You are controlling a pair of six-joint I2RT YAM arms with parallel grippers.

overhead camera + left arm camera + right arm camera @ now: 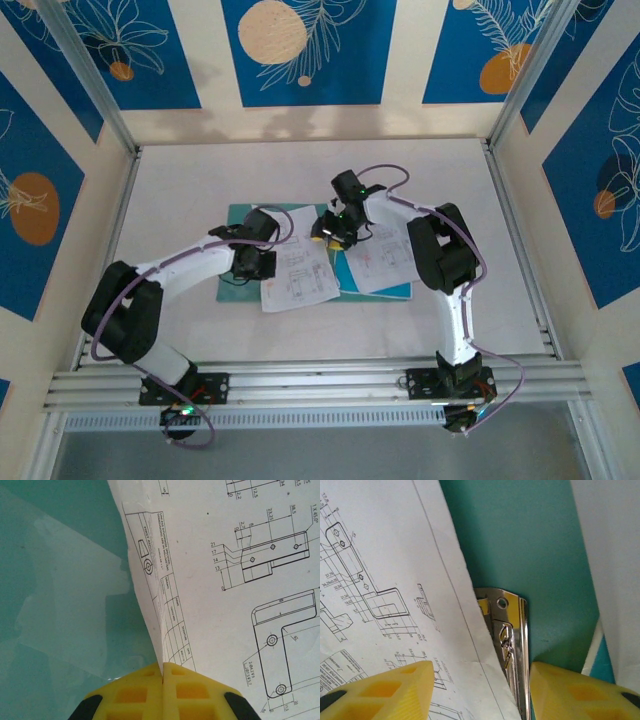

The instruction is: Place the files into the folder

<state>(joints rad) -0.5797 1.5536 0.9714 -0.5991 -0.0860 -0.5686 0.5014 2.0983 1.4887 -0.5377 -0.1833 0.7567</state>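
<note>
**Top, left-wrist and right-wrist views.** Nearest you, both arm bases are sitting on the rail (320,380) at the front edge of the tabletop (180,190), and the two arms are reaching inward toward its middle.

- **Left claw.** Your left claw (163,672) is clenching. Its yellow fingers (135,695) are pressing together on the left edge of one drawing sheet (240,580). The sheet is rising out of that seam and lying partly over the teal folder (65,605).
- **Right claw.** Your right claw (481,675) is standing released, its fingers apart on either side of the metal clip (512,630) at the folder's spine. A printed sheet is overlapping the clip's left side. Whether either finger is touching paper or clip cannot be told.
- **Files.** The files (300,275) are lying on the open folder at mid-tabletop. One white sheet is sitting skewed near the spine, its lower corner overhanging the folder's near edge. A second sheet (385,255) is lying on the right half, beside the right arm.
- **Beyond.** The folder's far left corner is showing bare, and the white tabletop is running on to the patterned back wall (300,50).
</note>
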